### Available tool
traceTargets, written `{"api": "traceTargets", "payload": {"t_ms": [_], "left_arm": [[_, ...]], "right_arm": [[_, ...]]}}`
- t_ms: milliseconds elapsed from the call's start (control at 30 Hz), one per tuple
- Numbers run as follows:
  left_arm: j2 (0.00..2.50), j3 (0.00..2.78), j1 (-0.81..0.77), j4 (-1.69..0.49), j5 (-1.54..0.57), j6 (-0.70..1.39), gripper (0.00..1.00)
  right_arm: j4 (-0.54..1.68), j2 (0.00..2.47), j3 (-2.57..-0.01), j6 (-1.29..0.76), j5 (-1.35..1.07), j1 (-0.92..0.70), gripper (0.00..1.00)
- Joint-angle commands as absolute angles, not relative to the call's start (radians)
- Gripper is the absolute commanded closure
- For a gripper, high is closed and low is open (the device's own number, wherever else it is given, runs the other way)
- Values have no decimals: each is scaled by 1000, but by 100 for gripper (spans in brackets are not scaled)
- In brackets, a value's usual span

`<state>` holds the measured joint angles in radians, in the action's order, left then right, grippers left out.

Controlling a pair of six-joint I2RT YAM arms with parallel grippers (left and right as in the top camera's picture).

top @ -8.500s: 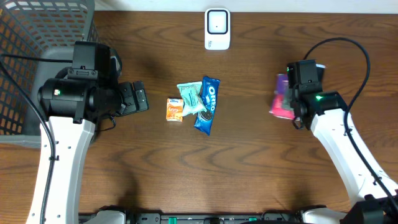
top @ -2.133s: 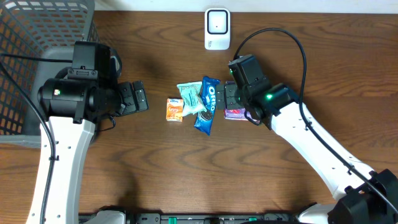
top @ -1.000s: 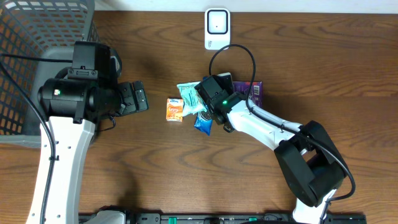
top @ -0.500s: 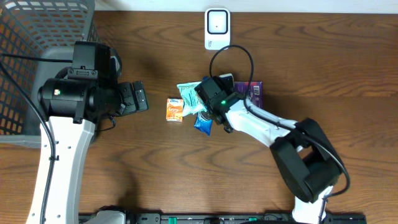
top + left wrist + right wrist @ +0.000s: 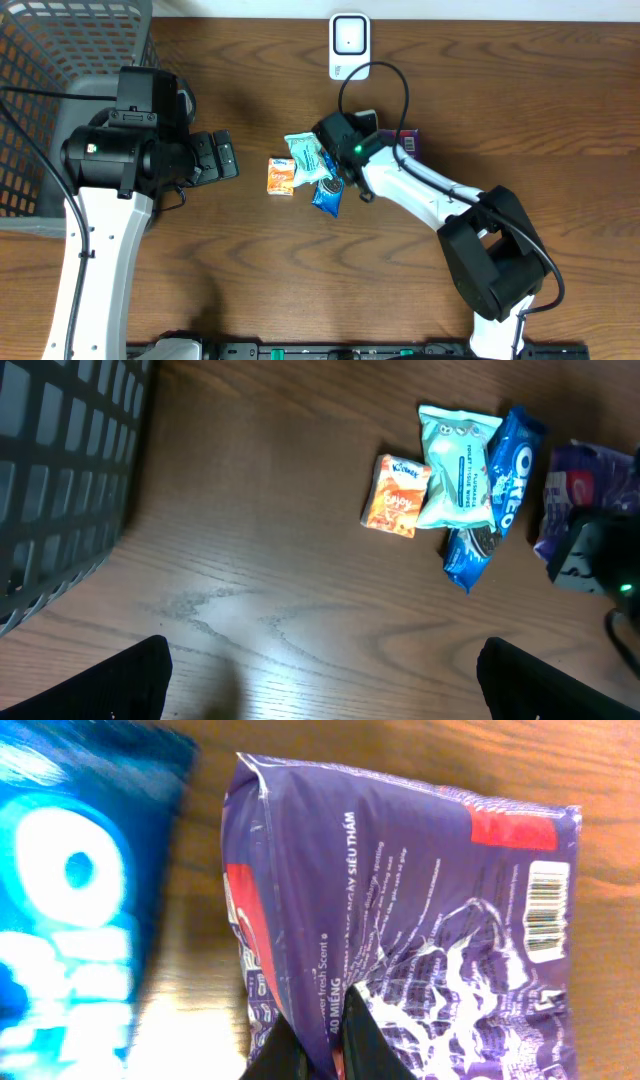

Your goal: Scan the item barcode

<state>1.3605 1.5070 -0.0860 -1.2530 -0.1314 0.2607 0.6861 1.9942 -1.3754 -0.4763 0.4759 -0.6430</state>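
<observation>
We'd lift the pack [image 5: 400, 920] clear of the Oreo [image 5: 70, 920] just left of the right gripper [image 5: 312, 1045], grip the thin film firmly so it can't slip, and turn its barcode [image 5: 545, 910], up and right of the grip, toward the scanner [image 5: 349, 45]. The left gripper [image 5: 320, 660] is spread wide, holding nothing; the right gripper is pressed together, pinching the pack's lower edge

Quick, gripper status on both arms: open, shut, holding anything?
Left gripper: open, nothing between its fingers.
Right gripper: shut on the purple packet, pinching a fold of its wrapper.
</observation>
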Motion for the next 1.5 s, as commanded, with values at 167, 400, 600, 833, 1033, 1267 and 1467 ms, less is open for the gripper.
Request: {"api": "traceTargets", "payload": {"t_ms": [167,400,600,833,1033,1267,1467], "left_arm": [[1359,1527,-83,-1256,-126,248,2],[1359,1527,-83,-1256,-126,248,2],[1359,1527,-83,-1256,-126,248,2],[1359,1527,-83,-1256,-126,248,2],[1359,1527,-83,-1256,-126,248,2],[1359,1527,-83,-1256,-126,248,2],[1359,1527,-83,-1256,-126,248,2]], "right_arm": [[741,1880,-1532,-462,117,-514,99],[735,1876,-1507,-408,-421,-295,99],[582,1894,-1416,-373,-915,-117,99],[452,1897,-1226,-443,-1008,-26,99],[416,1897,-1106,-443,-941,69,99],[612,1849,-1145,-373,-645,160,69],[776,1752,-1245,-311,-514,159,48]]}}
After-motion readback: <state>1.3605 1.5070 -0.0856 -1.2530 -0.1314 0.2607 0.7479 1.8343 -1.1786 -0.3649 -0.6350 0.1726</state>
